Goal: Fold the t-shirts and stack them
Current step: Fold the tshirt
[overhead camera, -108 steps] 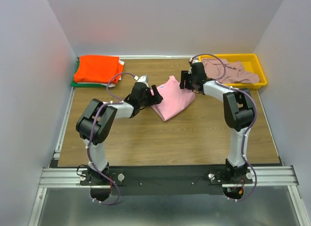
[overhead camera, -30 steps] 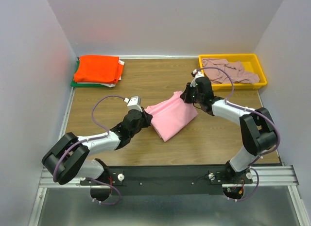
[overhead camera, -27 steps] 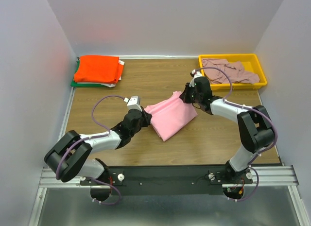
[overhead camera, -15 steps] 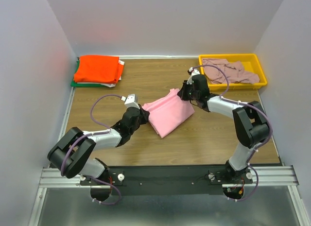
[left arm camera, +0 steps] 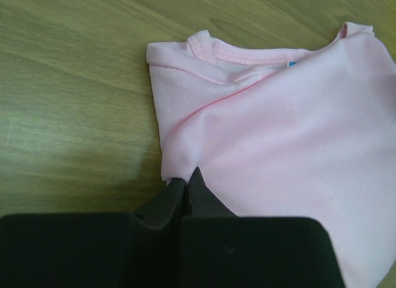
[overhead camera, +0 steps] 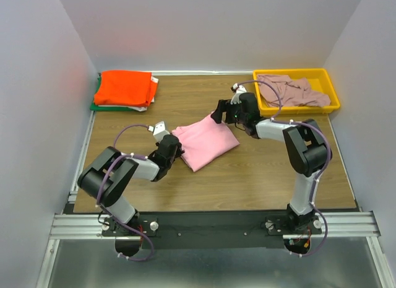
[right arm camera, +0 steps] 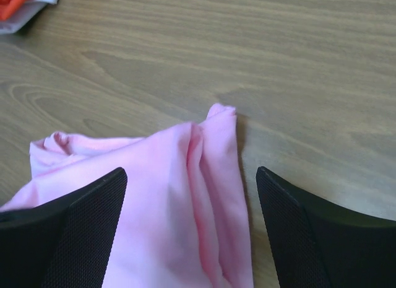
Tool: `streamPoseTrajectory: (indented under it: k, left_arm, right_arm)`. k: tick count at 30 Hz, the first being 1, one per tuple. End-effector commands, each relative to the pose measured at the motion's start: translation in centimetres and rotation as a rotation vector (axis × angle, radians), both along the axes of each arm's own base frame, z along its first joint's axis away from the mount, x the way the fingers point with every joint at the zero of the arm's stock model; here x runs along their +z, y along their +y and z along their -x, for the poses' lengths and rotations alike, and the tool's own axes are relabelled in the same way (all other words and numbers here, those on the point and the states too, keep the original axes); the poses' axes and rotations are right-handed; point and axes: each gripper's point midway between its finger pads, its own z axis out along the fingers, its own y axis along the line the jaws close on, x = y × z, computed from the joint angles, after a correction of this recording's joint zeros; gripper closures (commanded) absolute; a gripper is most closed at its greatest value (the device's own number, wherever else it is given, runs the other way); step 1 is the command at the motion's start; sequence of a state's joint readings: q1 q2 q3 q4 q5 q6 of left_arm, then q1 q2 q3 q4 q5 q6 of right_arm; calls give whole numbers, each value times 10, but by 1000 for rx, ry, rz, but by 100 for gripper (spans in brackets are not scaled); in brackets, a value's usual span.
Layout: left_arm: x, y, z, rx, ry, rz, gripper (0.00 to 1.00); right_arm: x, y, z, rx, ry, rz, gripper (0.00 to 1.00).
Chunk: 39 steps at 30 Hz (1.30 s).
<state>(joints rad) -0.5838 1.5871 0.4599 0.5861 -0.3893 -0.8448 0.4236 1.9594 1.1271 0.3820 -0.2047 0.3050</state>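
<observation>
A pink tee (overhead camera: 207, 145), orange tee (overhead camera: 124, 87), green tee (overhead camera: 96, 106), mauve tee (overhead camera: 291, 90), yellow tray (overhead camera: 309, 108), brown wood-grain table (overhead camera: 247, 176).

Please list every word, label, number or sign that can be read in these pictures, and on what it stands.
No readable text anywhere.
Small blue tag by the collar of the light pink t-shirt: too small and blurred to read.
Orange t-shirt and yellow tray: no print visible.

The pink t-shirt (left arm camera: 291, 133) is soft matt cloth, the table (right arm camera: 322, 59) smooth grained wood, the 1 o'clock yellow tray (overhead camera: 318, 108) glossy plastic.
</observation>
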Motion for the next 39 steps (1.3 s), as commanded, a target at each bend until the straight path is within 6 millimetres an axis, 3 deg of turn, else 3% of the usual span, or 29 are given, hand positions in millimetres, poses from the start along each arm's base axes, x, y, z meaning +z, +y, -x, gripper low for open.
streamPoseTrajectory:
  k: [1, 2, 4, 5, 8, 10, 13, 14, 16, 20, 25, 29, 39]
  left_arm:
    - [-5, 3, -10, 43, -10, -2, 98]
    - [-9, 4, -10, 45, -2, -6, 98]
    - [-12, 4, -10, 45, 5, -10, 98]
    - [-16, 6, -10, 48, 13, -15, 98]
    - [-19, 6, -11, 41, 15, -18, 97]
    - [-18, 2, -14, 23, 8, -12, 95]
    - [-16, -1, -14, 3, 4, -11, 65]
    - [-11, -2, -14, -2, -8, -9, 49]
    - [-6, -1, -12, -8, -18, -6, 38]
    - [21, -6, -8, -50, -69, 24, 28]
    - [35, -2, 10, -97, -93, 34, 10]
    - [44, 1, 23, -124, -98, 42, 8]
    - [20, -26, 38, -283, 22, 85, 8]
  right_arm:
    - [18, -4, 10, 3, -69, 4, 9]
    - [34, -6, 13, -3, -99, -2, 9]
    - [35, -13, 23, -16, -102, 15, 9]
    - [45, -15, 26, -15, -119, 11, 9]
    - [42, -14, 33, 6, -108, 24, 9]
    - [29, -12, 34, 12, -77, 43, 9]
    - [17, -8, 40, 20, -42, 54, 9]
    - [14, -7, 44, 27, -40, 52, 9]
    - [13, -1, 49, 47, -36, 41, 9]
    - [3, 7, 61, 82, -1, 36, 9]
    - [-20, 3, 69, 48, 54, 61, 9]
    - [-40, -5, 70, 2, 119, 101, 10]
    - [-79, -13, 84, -42, 262, 142, 11]
